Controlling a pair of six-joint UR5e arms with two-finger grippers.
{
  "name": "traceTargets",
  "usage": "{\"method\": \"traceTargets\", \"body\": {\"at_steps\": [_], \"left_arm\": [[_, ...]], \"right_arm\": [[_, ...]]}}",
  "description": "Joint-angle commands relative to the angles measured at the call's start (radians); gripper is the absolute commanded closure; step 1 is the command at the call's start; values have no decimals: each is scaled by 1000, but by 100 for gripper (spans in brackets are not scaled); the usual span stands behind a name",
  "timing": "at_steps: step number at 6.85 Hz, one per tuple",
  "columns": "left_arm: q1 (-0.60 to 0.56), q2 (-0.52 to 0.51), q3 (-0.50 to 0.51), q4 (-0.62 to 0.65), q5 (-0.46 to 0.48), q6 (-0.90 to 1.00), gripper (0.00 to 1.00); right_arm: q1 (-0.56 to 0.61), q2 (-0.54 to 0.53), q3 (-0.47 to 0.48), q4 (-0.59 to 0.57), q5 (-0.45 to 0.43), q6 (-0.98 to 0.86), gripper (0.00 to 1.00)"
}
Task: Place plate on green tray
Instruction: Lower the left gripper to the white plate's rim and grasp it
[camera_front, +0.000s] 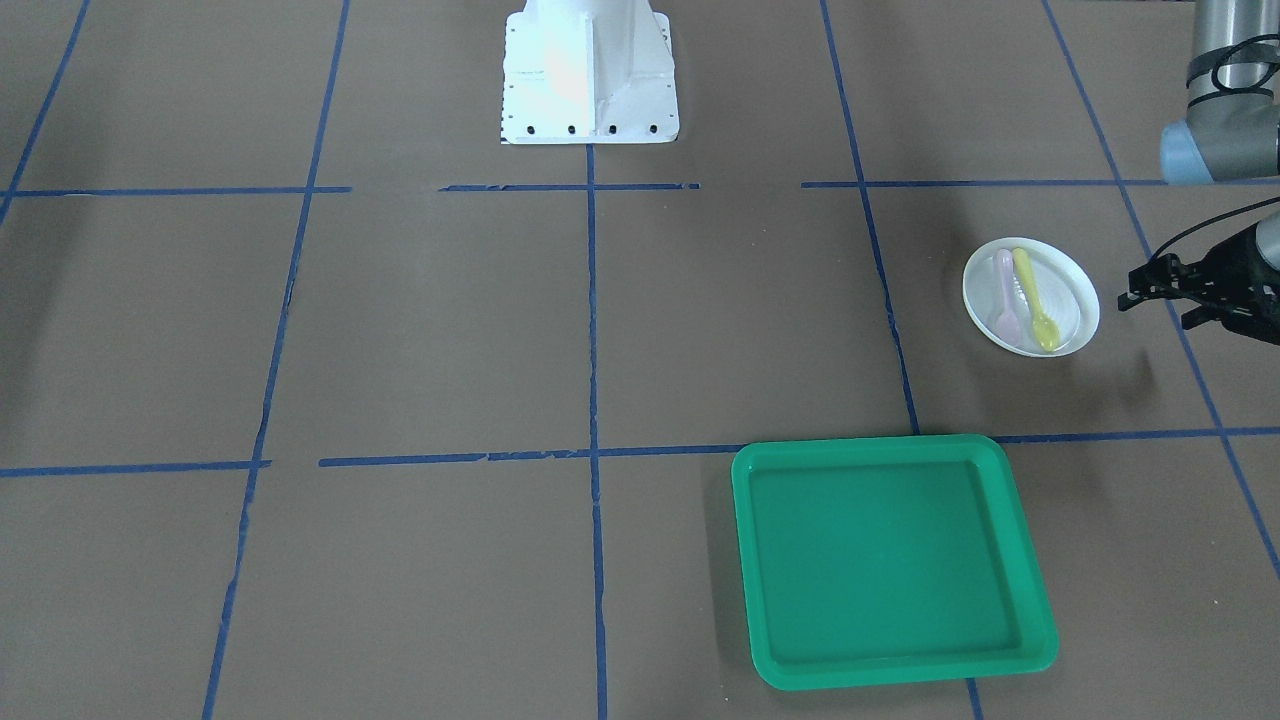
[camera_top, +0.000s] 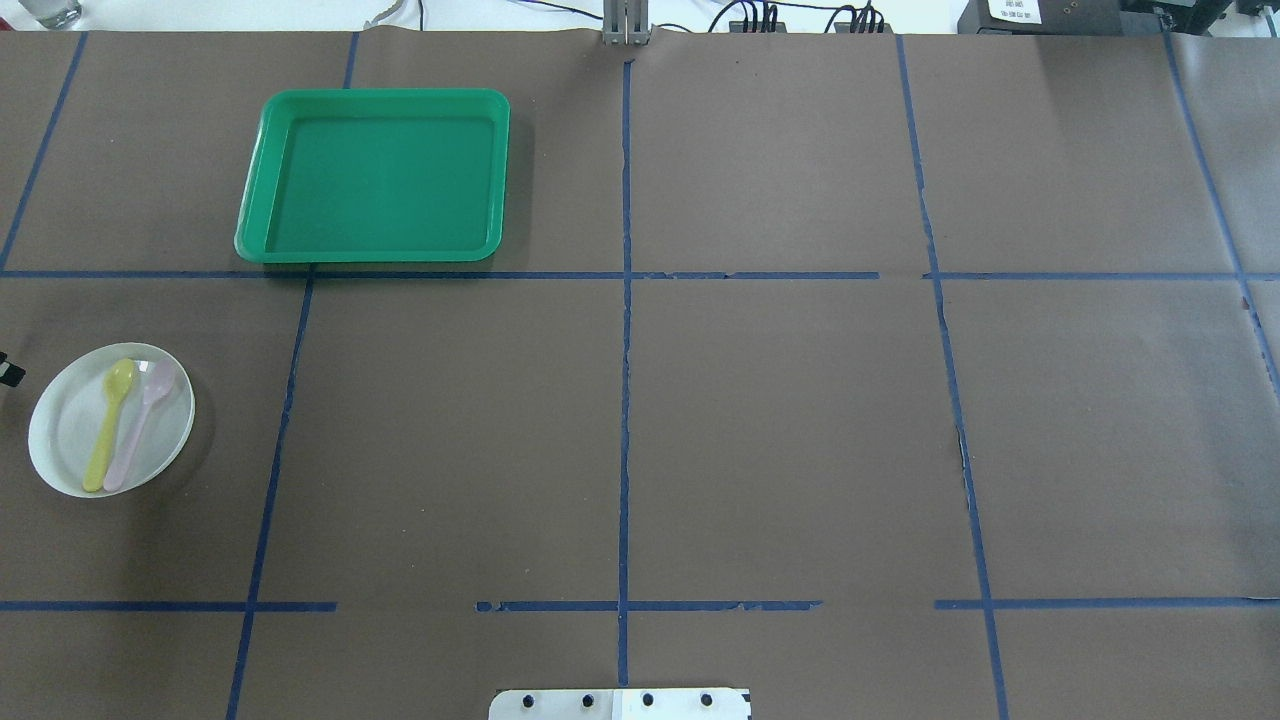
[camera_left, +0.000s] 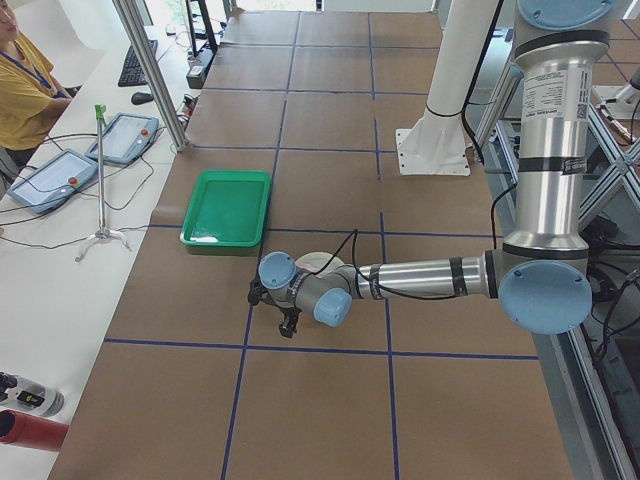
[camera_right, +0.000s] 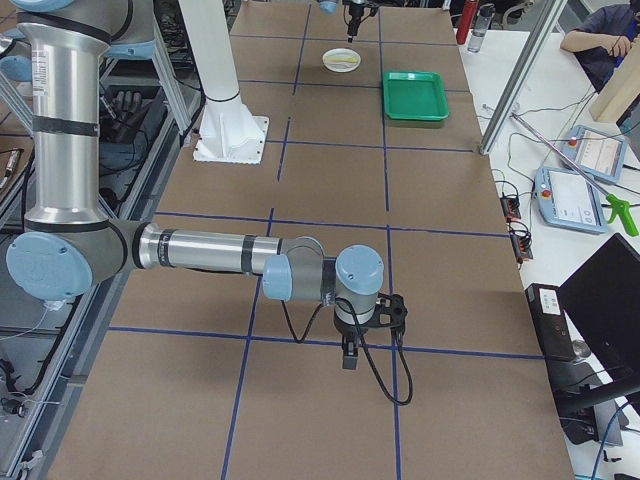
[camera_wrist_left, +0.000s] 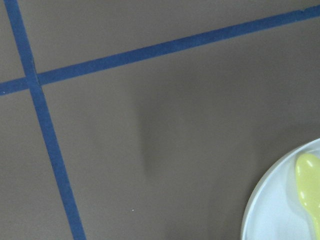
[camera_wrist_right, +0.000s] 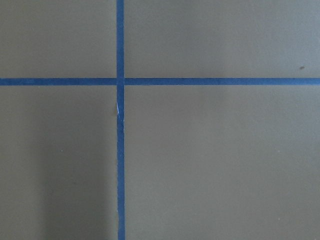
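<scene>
The small white plate (camera_front: 1072, 290) lies on the brown table with a yellow spoon (camera_front: 1032, 298) and a pink spoon (camera_front: 1004, 292) in it. It also shows in the overhead view (camera_top: 65, 425) at the far left. The green tray (camera_front: 890, 560) lies empty a little way off (camera_top: 375, 175). My left gripper (camera_front: 1155, 298) hangs low just beside the plate, apart from it, and looks open and empty. The left wrist view shows the plate's rim (camera_wrist_left: 272, 200) at its lower right. My right gripper (camera_right: 355, 345) hangs over bare table far from both; it is open.
The robot's white base (camera_front: 588, 75) stands at the table's middle edge. Blue tape lines (camera_front: 592, 400) mark a grid on the brown cover. An operator (camera_left: 25, 85) and teach pendants (camera_left: 125, 135) are on a side table beyond the tray.
</scene>
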Motion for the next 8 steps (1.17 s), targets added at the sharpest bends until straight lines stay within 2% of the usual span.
{"method": "traceTargets", "body": {"at_steps": [1, 4, 6, 8], "left_arm": [[40, -9, 12, -5, -4, 1, 0], [61, -32, 64, -66, -7, -1, 0], [64, -56, 58, -67, -33, -1, 6], [90, -61, 57, -73, -33, -18, 32]], "right_arm": [[0, 0, 0, 0, 0, 1, 0], [0, 0, 0, 0, 0, 1, 0], [0, 0, 0, 0, 0, 1, 0], [0, 0, 0, 0, 0, -1, 0]]}}
